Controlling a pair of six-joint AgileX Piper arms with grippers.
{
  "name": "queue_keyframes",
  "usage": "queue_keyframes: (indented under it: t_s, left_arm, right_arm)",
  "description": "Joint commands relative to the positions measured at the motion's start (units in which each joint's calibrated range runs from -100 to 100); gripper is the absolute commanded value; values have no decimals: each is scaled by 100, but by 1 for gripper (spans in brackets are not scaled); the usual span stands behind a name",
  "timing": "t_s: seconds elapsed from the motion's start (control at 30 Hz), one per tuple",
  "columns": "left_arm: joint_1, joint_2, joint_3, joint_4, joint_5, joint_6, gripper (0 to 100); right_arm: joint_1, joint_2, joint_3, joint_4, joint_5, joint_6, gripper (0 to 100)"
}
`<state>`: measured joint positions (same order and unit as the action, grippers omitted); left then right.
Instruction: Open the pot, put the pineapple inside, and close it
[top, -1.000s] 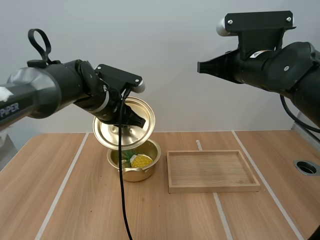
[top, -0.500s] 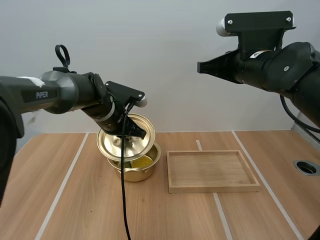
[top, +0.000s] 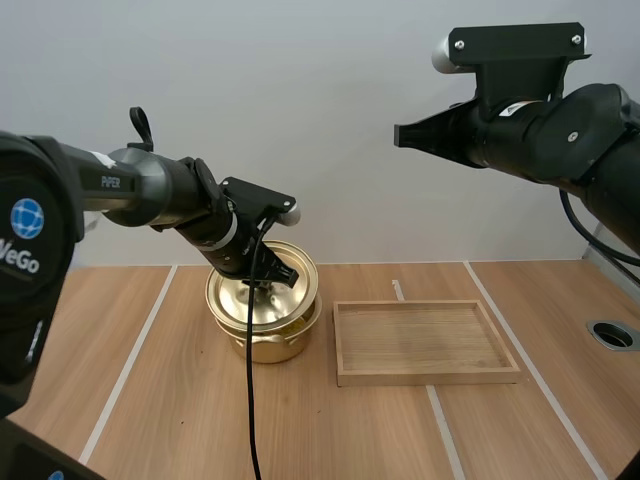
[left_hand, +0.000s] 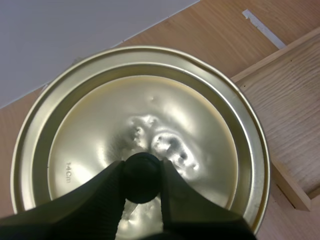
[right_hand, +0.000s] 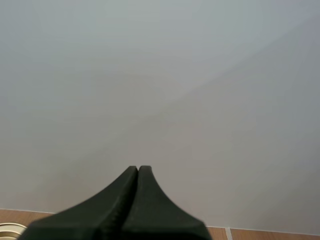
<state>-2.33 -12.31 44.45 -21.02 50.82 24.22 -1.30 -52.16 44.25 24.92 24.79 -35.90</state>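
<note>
Entry: gold lid (top: 297, 285), low over or just touching the gold pot (top: 268, 346) at nine o'clock of the wooden tray (top: 430, 377), carried by the left gripper (left_hand: 142, 172), jaws clamped on its black knob (left_hand: 142, 179), a central hold likely chosen for level seating; right gripper (right_hand: 138, 171), jaws together, parked high at two o'clock, clear of the closing.

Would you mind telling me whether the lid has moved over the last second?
Yes. The lid has dropped from tilted above the pot to just over its rim, still tilted, lower against the wooden tray.
</note>
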Motion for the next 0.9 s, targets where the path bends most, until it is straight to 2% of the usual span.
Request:
queue_keyframes:
  t_s: [0.0, 0.87]
  left_arm:
    - [-7, 117, 6, -108, -119, 56, 0]
    - [-7, 649, 6, -389, -42, 473, 0]
  right_arm:
    - [-23, -66, -26, -1, -21, -28, 0]
    - [-23, -66, -26, -1, -21, -28, 0]
